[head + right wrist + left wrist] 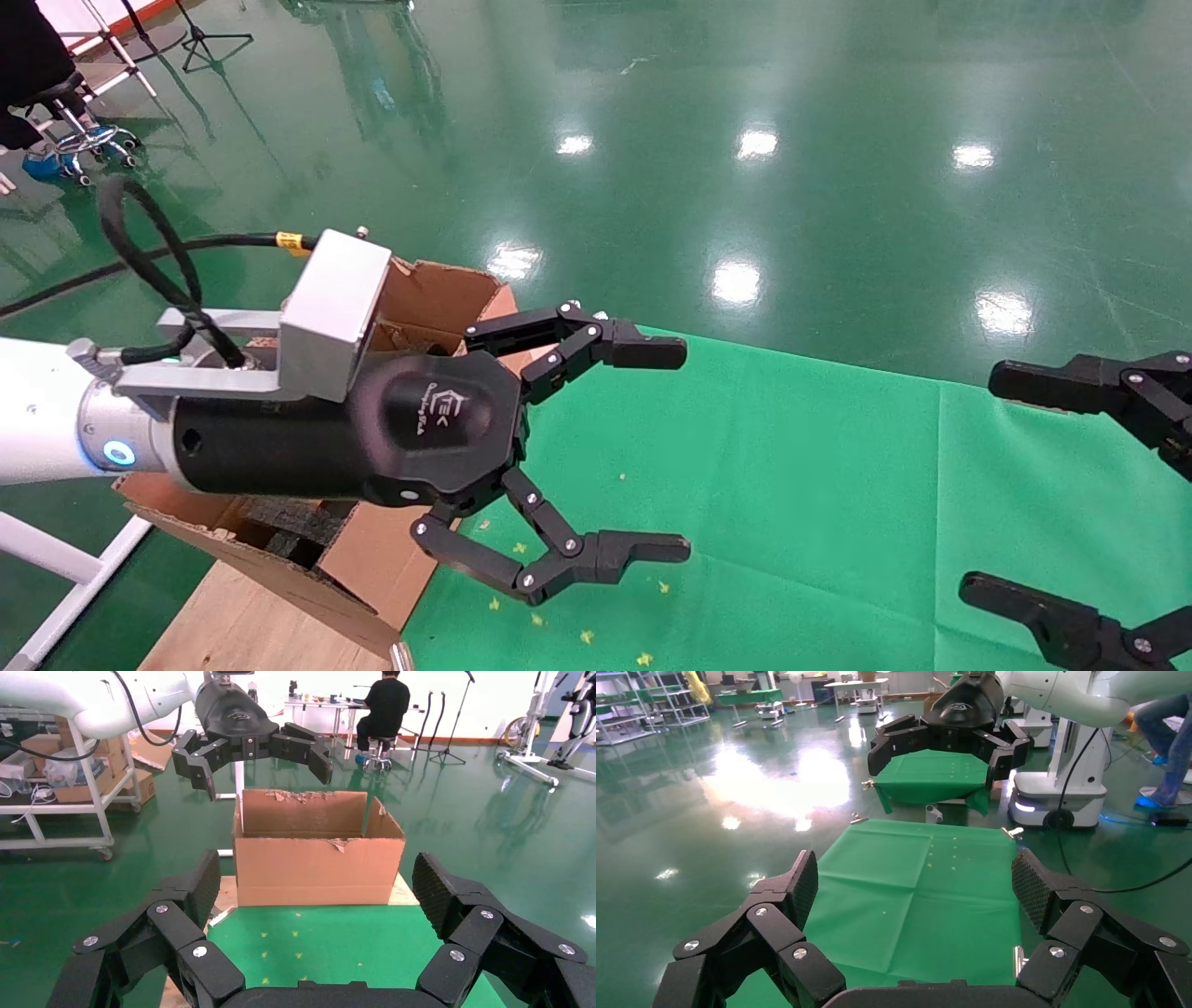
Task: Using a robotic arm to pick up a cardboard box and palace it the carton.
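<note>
My left gripper [672,450], on the white arm with the silver wrist and blue ring light, is open and empty. It hovers over the near edge of the carton [438,289] and the green cloth [792,485]. The carton is large and brown with torn upright flaps and dark foam [298,527] inside; the right wrist view shows it [316,871] with the left gripper [263,769] above it. My right gripper [992,485] is open and empty at the right over the cloth. The small taped cardboard box is in no view.
The carton stands on a wooden board [242,624] at the cloth's left end. A white frame [56,559] is beside it. A seated person [383,706] and a shelf cart [56,776] are beyond. Another robot base [1060,797] stands past the cloth's far end.
</note>
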Available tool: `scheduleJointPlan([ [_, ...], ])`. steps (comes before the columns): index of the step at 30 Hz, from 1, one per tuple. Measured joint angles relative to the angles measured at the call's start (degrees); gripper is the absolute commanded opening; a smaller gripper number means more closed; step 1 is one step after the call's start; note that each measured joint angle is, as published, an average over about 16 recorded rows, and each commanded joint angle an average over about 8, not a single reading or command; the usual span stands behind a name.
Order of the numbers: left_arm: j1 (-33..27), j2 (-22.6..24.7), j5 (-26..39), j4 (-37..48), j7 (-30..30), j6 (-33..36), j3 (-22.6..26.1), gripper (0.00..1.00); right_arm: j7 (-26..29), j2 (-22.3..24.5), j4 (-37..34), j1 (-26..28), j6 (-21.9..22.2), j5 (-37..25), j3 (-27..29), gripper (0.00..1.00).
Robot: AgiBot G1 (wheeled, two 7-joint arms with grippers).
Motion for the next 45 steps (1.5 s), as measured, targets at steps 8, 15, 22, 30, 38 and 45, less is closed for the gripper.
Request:
scheduleJointPlan([
  [8, -0.04, 0.00, 0.06, 0.05, -0.02, -0.03, 0.03, 1.00, 0.00, 0.00, 0.00, 0.00, 0.00, 0.00, 0.00, 1.00],
  [15, -0.06, 0.00, 0.09, 0.08, -0.03, -0.05, 0.04, 1.00, 0.00, 0.00, 0.00, 0.00, 0.00, 0.00, 0.00, 1.00],
  [22, -0.09, 0.00, 0.11, 0.10, -0.02, -0.05, 0.05, 1.00, 0.00, 0.00, 0.00, 0.00, 0.00, 0.00, 0.00, 1.00],
  [30, -0.10, 0.00, 0.14, 0.12, -0.02, -0.05, 0.05, 1.00, 0.00, 0.00, 0.00, 0.00, 0.00, 0.00, 0.00, 1.00],
  [38, -0.10, 0.00, 0.16, 0.12, -0.02, -0.05, 0.05, 1.00, 0.00, 0.00, 0.00, 0.00, 0.00, 0.00, 0.00, 1.00],
  [45, -0.10, 0.00, 0.16, 0.12, -0.02, -0.05, 0.05, 1.00, 0.00, 0.00, 0.00, 0.00, 0.00, 0.00, 0.00, 1.00],
])
